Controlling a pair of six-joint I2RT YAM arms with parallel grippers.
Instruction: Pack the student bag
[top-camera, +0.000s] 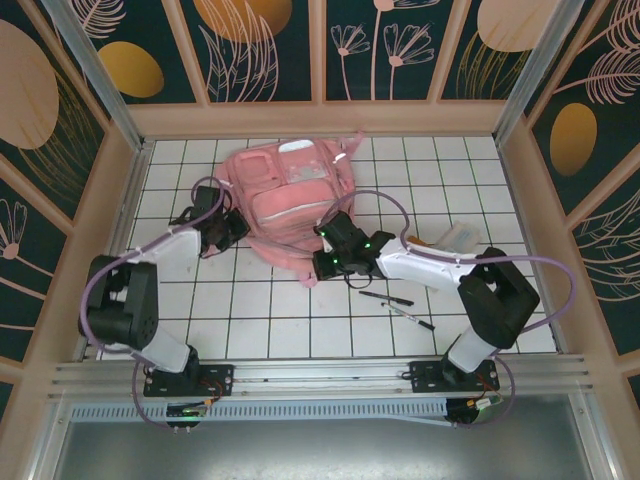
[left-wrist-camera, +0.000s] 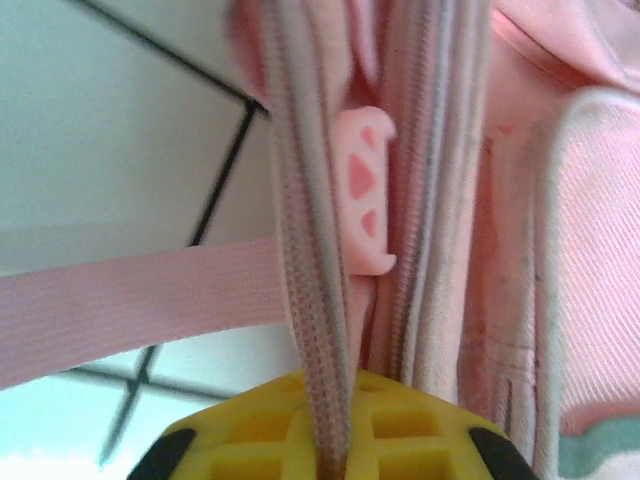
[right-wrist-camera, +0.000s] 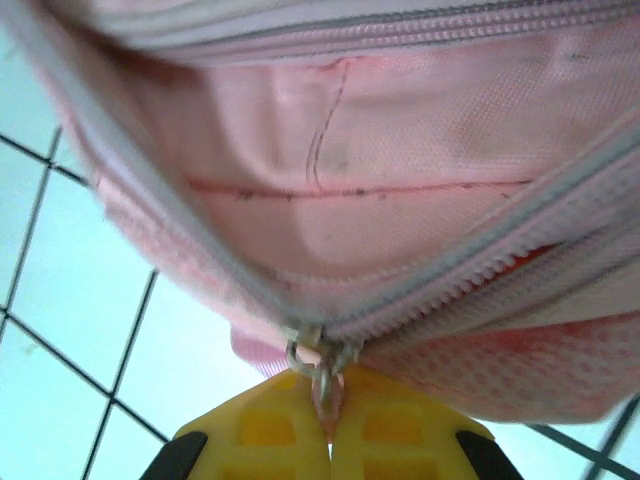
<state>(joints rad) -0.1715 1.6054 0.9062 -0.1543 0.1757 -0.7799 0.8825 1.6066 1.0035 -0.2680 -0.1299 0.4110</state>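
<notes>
The student bag lies flat on the white tiled table, in the upper middle of the overhead frame, close to the back wall. The left gripper sits at the bag's left edge, left of centre. The right gripper is at its lower right corner, just right of centre.

In the left wrist view the yellow fingers at the bottom edge are nearly together, pinching a strip of zipper tape that runs up the middle of the frame — a pink rubber tab with heart-shaped cutouts sits just right of it. A pink strap crosses the left half.

In the right wrist view the jaws are closed, with the pink zipper pull caught between them at bottom centre. The metal slider is just above, and the unzipped pocket mouth spreads across the frame.

Two dark pens lie on the tiles in the lower right of the overhead view, apart from the bag.
</notes>
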